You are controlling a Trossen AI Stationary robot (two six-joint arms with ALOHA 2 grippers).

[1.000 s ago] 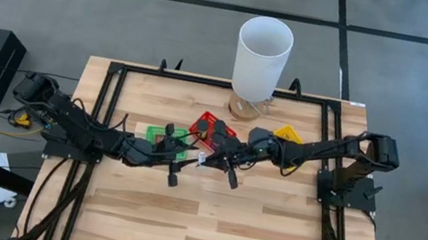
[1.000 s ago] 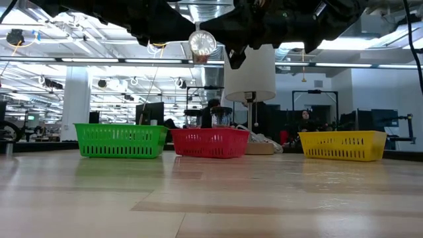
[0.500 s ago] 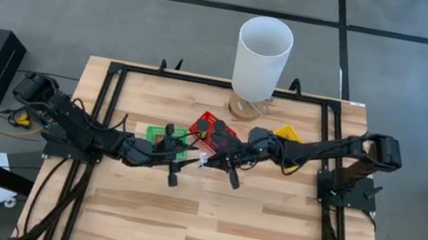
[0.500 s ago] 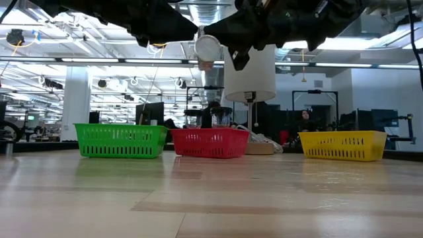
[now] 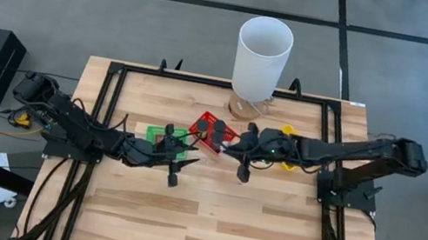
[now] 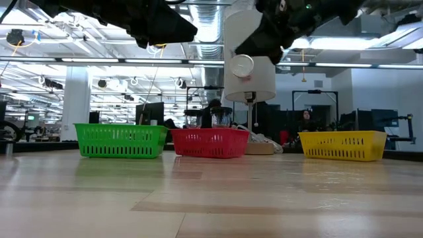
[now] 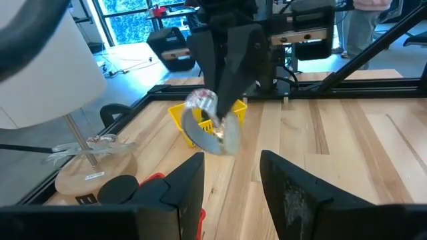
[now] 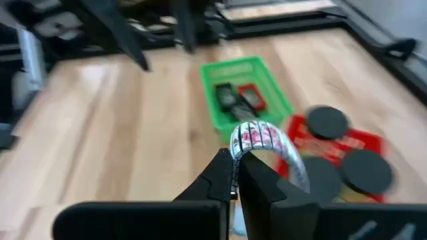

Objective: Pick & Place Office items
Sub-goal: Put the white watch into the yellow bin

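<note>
R pincer (image 8: 235, 175) was clenched on a pale ring (image 8: 263, 143), w/ red marks on its band. It hung in the air above the red basket (image 5: 206, 124), near the table (image 5: 266, 226) middle, toward the back edge. In the low view the ring (image 6: 242, 66) showed as a pale disc under the dark arm, in front of the white cylinder (image 6: 250, 59); the fingers gripping it were hard to make out there.

L pincer (image 7: 230, 180) hovered over the green basket (image 5: 154, 132), fingers apart, nothing between them. From above, its tips stood out against the wood, but the gap could not be read there.

Green basket (image 8: 247, 90) held a red piece (image 8: 251, 97) & a dark piece (image 8: 227, 97); blurred, no more detail. Red basket (image 8: 337, 143) held black discs (image 8: 327, 121), partly cut off behind the ring. Yellow basket (image 6: 342, 145) mostly hid under the R arm from above; contents not visible. The low view showed the basket walls, & clear jars w/ dark lids above the red basket's rim.
</note>
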